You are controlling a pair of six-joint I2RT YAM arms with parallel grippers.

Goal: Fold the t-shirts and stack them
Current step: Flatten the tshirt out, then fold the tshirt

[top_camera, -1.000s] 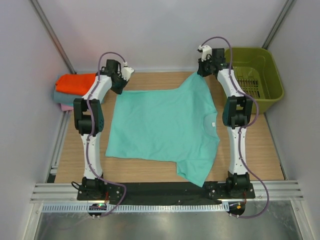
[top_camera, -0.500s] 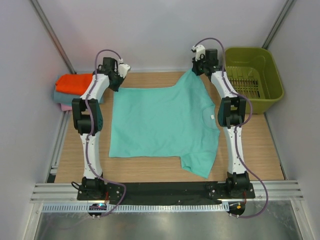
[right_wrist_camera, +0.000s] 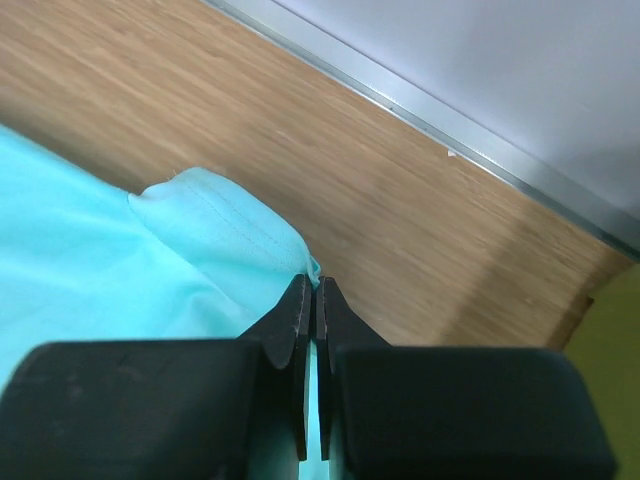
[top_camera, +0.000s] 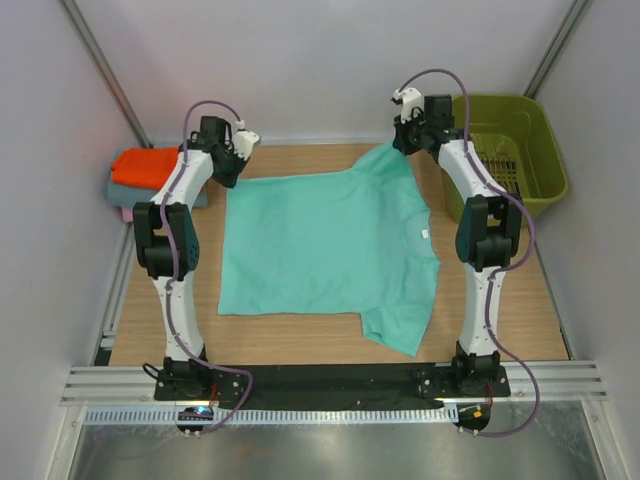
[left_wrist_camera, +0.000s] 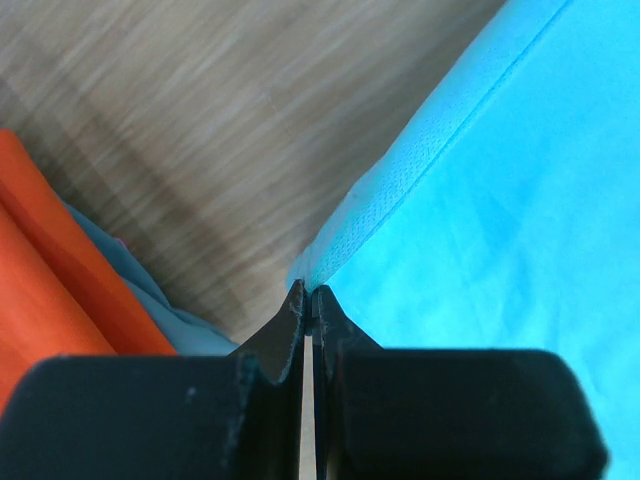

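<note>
Both the left gripper [left_wrist_camera: 308, 297] and right gripper [right_wrist_camera: 311, 285] keep fingers clamped on the mint-green t-shirt [top_camera: 320, 250], its far sleeve now nearer the basket [top_camera: 545, 160].

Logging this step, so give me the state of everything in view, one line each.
mint-green t-shirt: unfolded, spread out, far edge pinched at both ends.
left gripper: jaws shut on its hem corner.
right gripper: jaws shut on its sleeve.
folded shirts: stacked, orange on top.
basket: upright.
</note>
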